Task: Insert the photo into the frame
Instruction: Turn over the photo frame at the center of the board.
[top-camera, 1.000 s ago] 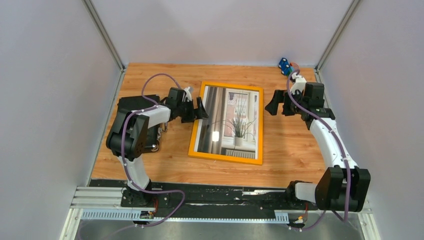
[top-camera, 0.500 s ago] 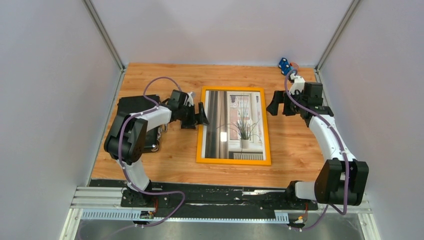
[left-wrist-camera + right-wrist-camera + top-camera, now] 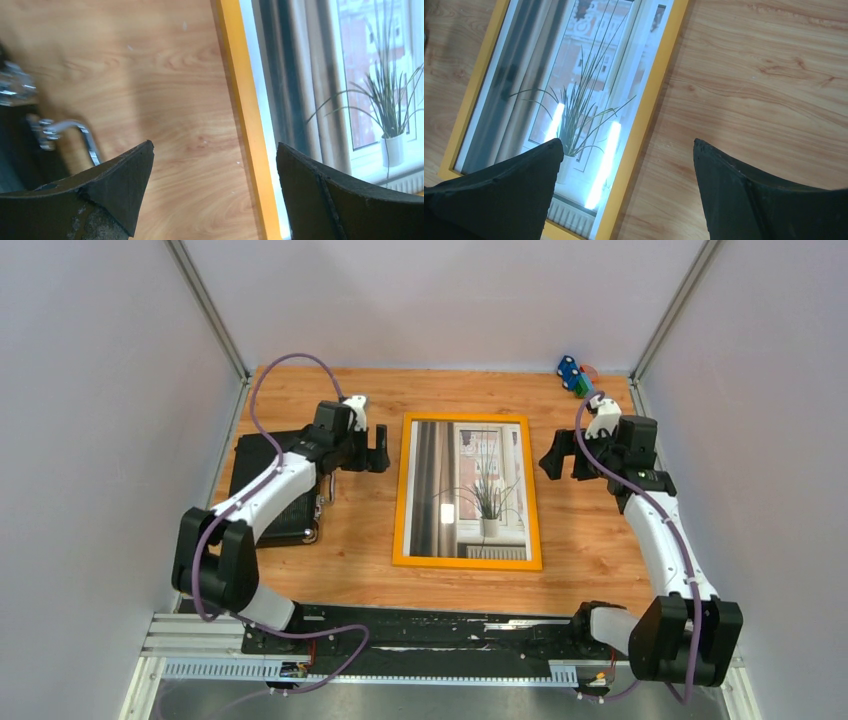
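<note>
End effector, left: the left gripper, black with two wedge-shaped fingers, has its jaws spread wide with nothing between them. It hangs just beside the left rail of the frame, near that rail's far end, and does not touch it.
End effector, right: the right gripper, of the same build, is also spread wide and empty. It sits near the frame's right rail, with a strip of bare wood between them.
Frame: a large, thin-railed rectangle of orange-tan wood, lying flat mid-table with its long sides running away from the arm bases.
Picture: the photo is a large rectangular print in grey, white and beige, showing a potted plant by a curtained window. It lies inside the frame, filling it rail to rail, with bright lamp glare across its face.
Left side: a black rectangular case with a chrome latch lies apart from the frame, partly under the left arm.
Far-right corner: small blue, green and red objects, too small to identify.
Surface: light wood-grain tabletop.
</note>
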Robot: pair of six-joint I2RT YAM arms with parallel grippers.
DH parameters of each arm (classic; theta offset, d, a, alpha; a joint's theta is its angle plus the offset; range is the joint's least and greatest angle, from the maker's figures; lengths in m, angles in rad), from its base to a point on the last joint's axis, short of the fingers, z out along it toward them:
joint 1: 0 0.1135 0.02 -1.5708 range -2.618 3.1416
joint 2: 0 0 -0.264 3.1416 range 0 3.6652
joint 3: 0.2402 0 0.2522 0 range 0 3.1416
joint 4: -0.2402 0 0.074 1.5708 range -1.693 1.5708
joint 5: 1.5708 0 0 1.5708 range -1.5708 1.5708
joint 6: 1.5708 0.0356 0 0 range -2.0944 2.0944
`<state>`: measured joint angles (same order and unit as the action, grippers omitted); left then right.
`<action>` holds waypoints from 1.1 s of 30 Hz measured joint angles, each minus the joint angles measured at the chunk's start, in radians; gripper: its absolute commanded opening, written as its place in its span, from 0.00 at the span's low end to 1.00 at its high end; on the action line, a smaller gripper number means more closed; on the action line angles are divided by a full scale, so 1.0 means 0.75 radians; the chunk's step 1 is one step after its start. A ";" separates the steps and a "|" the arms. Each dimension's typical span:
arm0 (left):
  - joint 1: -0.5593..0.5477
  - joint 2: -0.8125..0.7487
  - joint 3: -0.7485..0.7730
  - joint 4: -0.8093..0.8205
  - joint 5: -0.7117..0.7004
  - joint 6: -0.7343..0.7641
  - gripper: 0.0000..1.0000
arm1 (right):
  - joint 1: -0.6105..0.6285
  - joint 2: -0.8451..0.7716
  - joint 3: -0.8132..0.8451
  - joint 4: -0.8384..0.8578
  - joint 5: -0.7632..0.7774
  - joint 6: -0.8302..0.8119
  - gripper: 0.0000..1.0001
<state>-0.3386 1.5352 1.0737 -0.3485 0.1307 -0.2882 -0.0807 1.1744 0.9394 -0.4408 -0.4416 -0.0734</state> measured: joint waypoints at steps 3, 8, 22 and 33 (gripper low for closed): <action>0.000 -0.133 0.009 0.001 -0.089 0.068 1.00 | -0.013 -0.035 -0.035 0.015 0.001 0.000 1.00; 0.000 -0.341 0.010 -0.001 -0.207 0.172 1.00 | -0.034 -0.089 -0.083 0.020 -0.001 0.001 1.00; 0.000 -0.650 0.007 -0.060 -0.436 0.406 1.00 | -0.077 -0.250 -0.169 0.050 0.034 0.057 1.00; 0.000 -0.831 -0.161 -0.098 -0.480 0.482 1.00 | -0.086 -0.487 -0.199 0.027 0.124 0.102 1.00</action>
<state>-0.3386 0.9119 0.9527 -0.4217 -0.2291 0.0734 -0.1455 0.8089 0.7898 -0.4202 -0.3489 0.0032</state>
